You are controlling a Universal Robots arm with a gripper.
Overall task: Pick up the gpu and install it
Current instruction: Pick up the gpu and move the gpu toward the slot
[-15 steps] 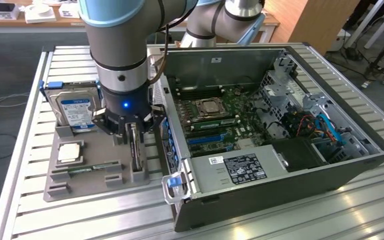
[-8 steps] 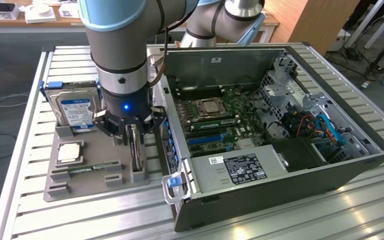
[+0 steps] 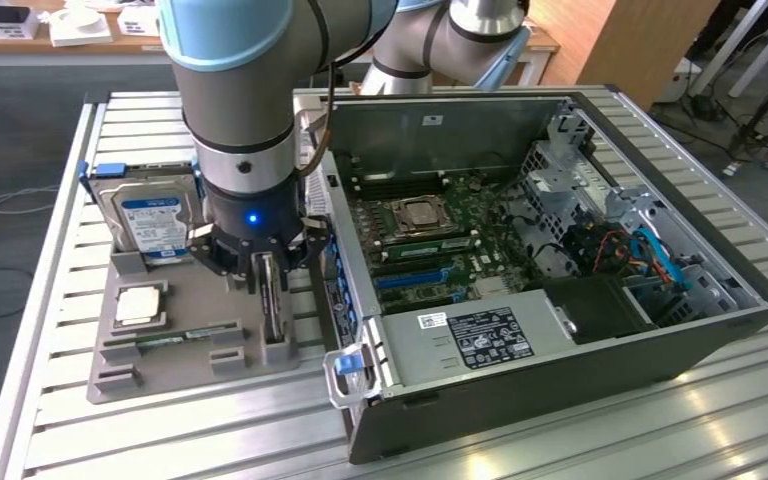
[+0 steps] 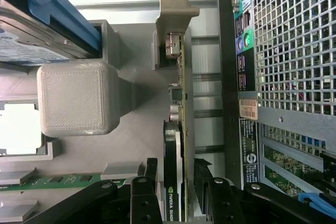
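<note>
The computer case (image 3: 558,380) had a dark matt painted shell, with bare dull-grey sheet metal inside and perforated steel at its rear. Beside the case, the holder tray (image 4: 73,98) was matt grey plastic with a fine printed grain. The gpu (image 4: 184,108) showed a green board edge, a glossy black shroud and a dull silvery metal end. Under the case, the table (image 3: 131,440) was brushed, reflective metal slats.

Hard drive: silver hard drive with blue-white label (image 3: 151,220) stands upright in the grey plastic holder tray (image 3: 171,378).
Processor: square silver chip (image 3: 139,305) lies flat on the tray.
Memory: slim green RAM stick (image 3: 177,338) sits near the chip.
Case: open black computer case (image 3: 598,390), green motherboard (image 3: 451,250) exposed.
</note>
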